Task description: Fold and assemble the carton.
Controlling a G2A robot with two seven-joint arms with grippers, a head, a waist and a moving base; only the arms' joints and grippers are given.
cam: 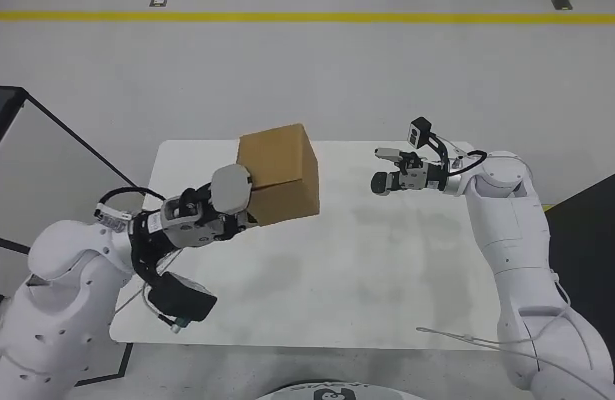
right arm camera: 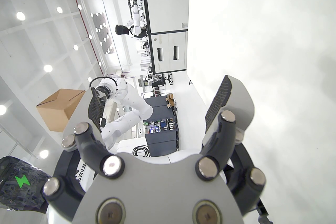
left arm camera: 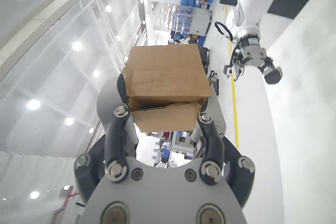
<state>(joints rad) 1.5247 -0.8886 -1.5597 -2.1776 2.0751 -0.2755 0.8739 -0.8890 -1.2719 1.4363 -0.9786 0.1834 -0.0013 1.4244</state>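
The carton (cam: 279,170) is held aloft over the bench (cam: 387,290), clamped at its flap end by the left end effector (left arm camera: 165,104), while the right end effector (cam: 384,168) is left spread, well apart; light, stiff but crushable board is judged best pinched along folded edges

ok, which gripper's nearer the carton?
Left. The left gripper is shut on one end of the carton, a finger on each side. The right gripper is open and well apart from the carton, off its opposite side.
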